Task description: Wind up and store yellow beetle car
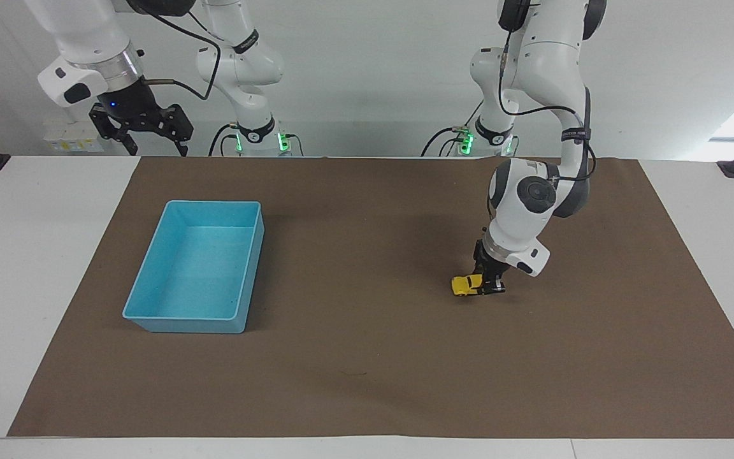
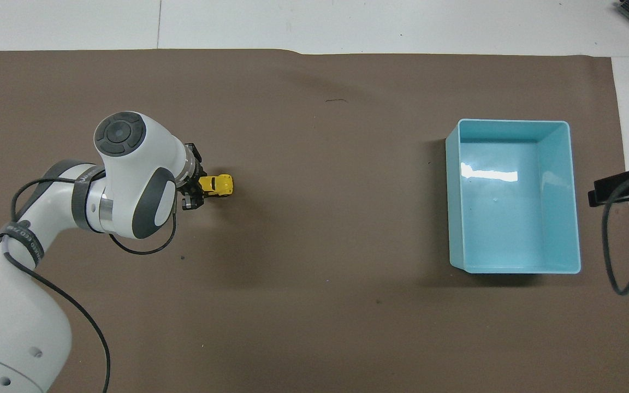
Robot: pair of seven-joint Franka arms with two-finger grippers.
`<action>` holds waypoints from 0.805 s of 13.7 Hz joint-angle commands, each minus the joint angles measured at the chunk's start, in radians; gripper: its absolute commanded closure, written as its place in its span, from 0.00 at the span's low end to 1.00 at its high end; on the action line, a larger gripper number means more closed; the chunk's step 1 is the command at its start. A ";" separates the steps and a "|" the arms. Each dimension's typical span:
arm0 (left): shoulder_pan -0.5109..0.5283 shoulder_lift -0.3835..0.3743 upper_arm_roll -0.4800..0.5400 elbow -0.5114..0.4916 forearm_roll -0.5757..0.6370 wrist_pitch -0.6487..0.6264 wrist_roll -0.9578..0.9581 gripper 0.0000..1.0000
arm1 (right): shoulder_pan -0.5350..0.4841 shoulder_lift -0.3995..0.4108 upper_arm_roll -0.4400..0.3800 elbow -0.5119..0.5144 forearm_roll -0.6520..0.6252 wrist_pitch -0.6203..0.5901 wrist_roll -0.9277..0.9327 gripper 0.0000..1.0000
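brown mat [image 1: 367, 382]: left claw [image 1: 488, 287] grips yellow beetle car [image 1: 466, 285].

Bare brown mat [image 1: 354, 357] all round — only the blue bin [image 1: 196, 264] obstructs, seemingly.

Even, bright light from overhead fills both sharp views, throwing only soft, faint shadows on the brown mat [image 1: 367, 357] beside the blue bin [image 2: 560, 202], whose glossy floor shows a white glare streak in the overhead view.
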 commanded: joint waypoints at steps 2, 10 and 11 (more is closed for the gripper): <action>0.062 0.026 0.006 -0.043 0.003 0.086 0.074 1.00 | -0.020 -0.008 0.014 0.001 0.016 -0.010 0.004 0.00; 0.115 0.029 0.004 -0.043 0.003 0.093 0.116 1.00 | -0.020 -0.008 0.014 0.001 0.015 -0.009 0.004 0.00; 0.115 0.029 0.006 -0.043 0.003 0.093 0.116 0.96 | -0.020 -0.008 0.014 0.001 0.015 -0.010 0.004 0.00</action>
